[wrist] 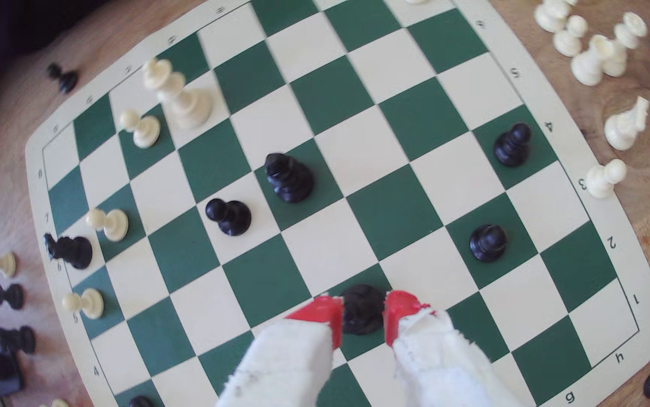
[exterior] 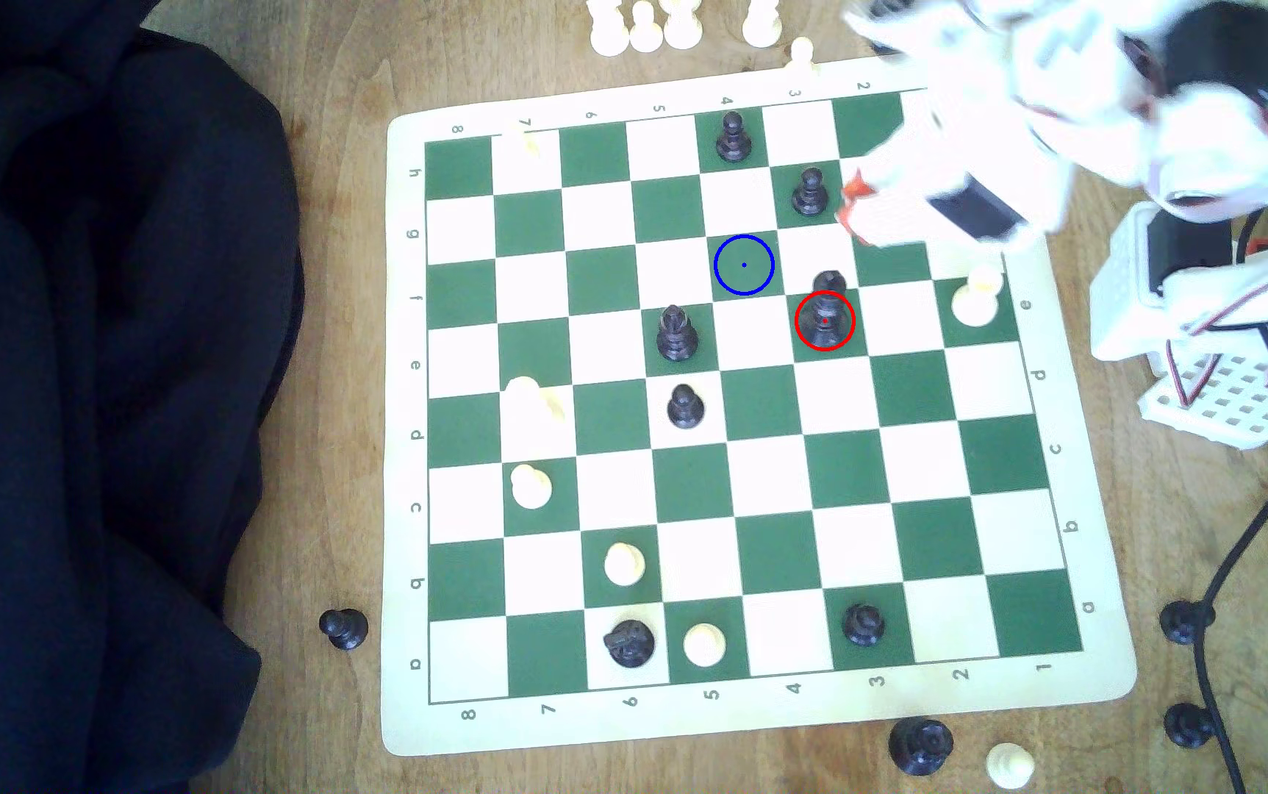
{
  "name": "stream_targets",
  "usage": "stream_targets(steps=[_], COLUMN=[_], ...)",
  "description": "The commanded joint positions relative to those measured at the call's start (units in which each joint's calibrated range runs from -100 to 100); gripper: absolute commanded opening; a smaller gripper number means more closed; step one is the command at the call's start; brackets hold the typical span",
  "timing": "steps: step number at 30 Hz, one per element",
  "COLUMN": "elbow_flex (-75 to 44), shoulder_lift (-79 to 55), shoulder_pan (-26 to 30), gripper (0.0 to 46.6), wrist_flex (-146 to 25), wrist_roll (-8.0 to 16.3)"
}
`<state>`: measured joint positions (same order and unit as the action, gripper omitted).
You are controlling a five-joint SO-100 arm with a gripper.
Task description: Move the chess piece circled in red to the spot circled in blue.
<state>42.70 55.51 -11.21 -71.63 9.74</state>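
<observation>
Wrist view is showing the red-tipped white gripper (wrist: 362, 313) open above and short of the tall crown-topped black chess piece (wrist: 361, 309), upright, not yet clamped.

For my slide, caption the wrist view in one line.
Open red-tipped fingers are still above and short of a black queen on a green square of the chessboard, not yet gripping it.

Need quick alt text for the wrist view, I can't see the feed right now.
The open gripper has its red fingertips still above and short of the tall black chess piece, seen from above on a green square, jaws not visibly clamped. Beyond lie the green-and-white board, black pawns and a pointed black piece.
</observation>
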Motion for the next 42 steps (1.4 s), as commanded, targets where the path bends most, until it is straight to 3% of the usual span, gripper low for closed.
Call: stream_targets(steps=[1,5,24,42], elbow_flex=[-5.53,-6.26,-7.16,-9.07], shoulder_lift=[-4.24,-7.8,-24.61,-31.91], shoulder_pan=[-1.81,-1.81,1.39,3.43], gripper=[14.9,16.2,19.8,15.3], wrist_flex=[0.46,0.46,0.54,3.98], wrist_roll=[1.71,2.54,2.2,2.2])
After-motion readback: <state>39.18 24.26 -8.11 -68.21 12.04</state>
